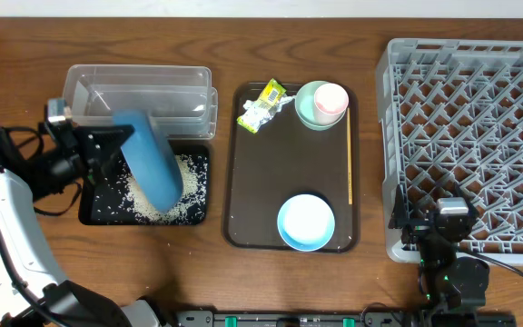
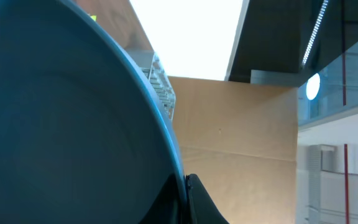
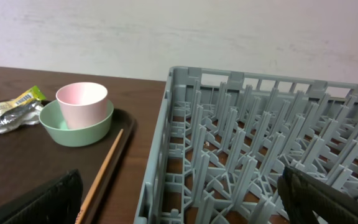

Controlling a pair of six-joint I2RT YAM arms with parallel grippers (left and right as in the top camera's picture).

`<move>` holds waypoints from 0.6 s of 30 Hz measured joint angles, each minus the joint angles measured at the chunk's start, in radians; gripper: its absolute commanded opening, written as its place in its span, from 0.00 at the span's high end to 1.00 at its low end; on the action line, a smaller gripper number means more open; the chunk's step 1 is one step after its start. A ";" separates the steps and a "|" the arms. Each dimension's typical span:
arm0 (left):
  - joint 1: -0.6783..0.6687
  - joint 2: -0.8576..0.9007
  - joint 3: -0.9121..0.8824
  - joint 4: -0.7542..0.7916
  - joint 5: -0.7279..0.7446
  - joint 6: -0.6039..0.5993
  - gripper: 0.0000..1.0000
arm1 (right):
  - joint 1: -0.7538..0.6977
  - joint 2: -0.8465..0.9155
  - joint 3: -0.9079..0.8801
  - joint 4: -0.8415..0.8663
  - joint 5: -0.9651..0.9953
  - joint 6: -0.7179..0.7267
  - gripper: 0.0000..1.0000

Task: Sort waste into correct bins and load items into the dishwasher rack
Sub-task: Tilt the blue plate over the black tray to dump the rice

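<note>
Dark-blue plate: tilted over black tray, clamped in L gripper; rice in black tray, beside tub; R gripper: fingers wide, nothing held, by rack corner; brown tray: wrapper, cup in mint bowl, chopstick, blue bowl.

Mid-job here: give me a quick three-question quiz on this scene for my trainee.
1. True or false: the pink cup sits inside the mint bowl.
2. Where does the rice lie? A. tub B. black tray C. rack
3. Fill in: the left jaws are shut on the ____.
Key: 1 true; 2 B; 3 plate.
</note>
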 measured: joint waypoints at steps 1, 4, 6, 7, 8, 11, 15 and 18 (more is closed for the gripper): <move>-0.001 0.000 0.000 0.009 -0.005 0.011 0.94 | 0.000 0.000 0.000 0.000 0.000 0.000 0.01; 0.000 0.000 0.000 0.023 -0.024 0.043 0.94 | 0.000 0.000 0.000 0.000 0.000 0.000 0.01; 0.000 -0.001 0.000 -0.026 -0.030 0.063 0.94 | 0.000 0.000 0.000 0.000 0.000 0.000 0.01; -0.001 -0.002 0.000 -0.033 -0.034 0.080 0.94 | 0.000 0.000 0.000 0.000 0.000 0.000 0.01; -0.002 -0.006 0.000 -0.024 -0.048 0.103 0.94 | 0.000 0.000 0.000 0.000 0.000 0.000 0.01; -0.001 -0.020 0.000 -0.010 -0.124 0.140 0.94 | 0.000 0.000 0.000 0.000 0.000 0.000 0.01; -0.002 -0.050 -0.001 0.043 -0.278 0.150 0.94 | 0.000 0.000 0.000 0.000 0.000 0.000 0.01; -0.001 -0.071 -0.001 0.031 -0.333 0.123 0.94 | 0.000 0.000 0.000 0.000 0.000 0.000 0.01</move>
